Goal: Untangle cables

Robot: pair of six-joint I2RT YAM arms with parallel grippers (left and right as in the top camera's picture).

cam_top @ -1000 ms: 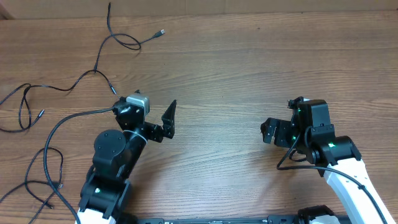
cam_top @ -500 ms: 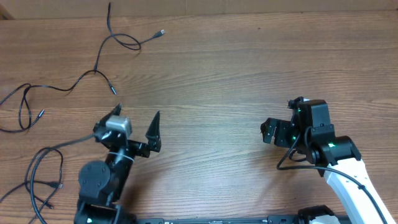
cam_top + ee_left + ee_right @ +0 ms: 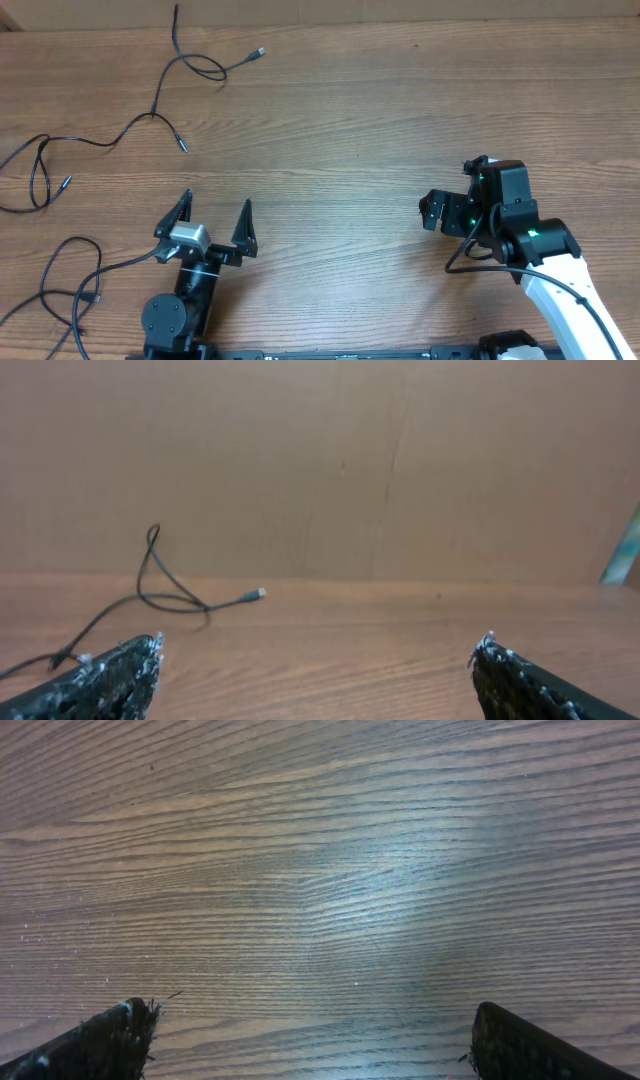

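Note:
Several thin black cables lie apart at the table's far left. One cable (image 3: 190,62) runs from the back edge, loops, and ends in a silver plug (image 3: 260,50); it also shows in the left wrist view (image 3: 175,600). A second cable (image 3: 40,165) loops by the left edge. A third cable (image 3: 85,275) coils at the front left. My left gripper (image 3: 216,205) is open and empty, to the right of the front left cable and in front of the other two, and its wrist view shows the jaws wide apart (image 3: 318,650). My right gripper (image 3: 428,212) is open and empty over bare wood (image 3: 310,1015).
The wooden table (image 3: 350,110) fills the view. A thicker black wire (image 3: 120,265) runs from the left arm toward the front left coil. A brown wall (image 3: 330,460) stands behind the table's back edge.
My left arm has drawn back toward the front edge and to the left, with its gripper open throughout. The right arm has not moved.

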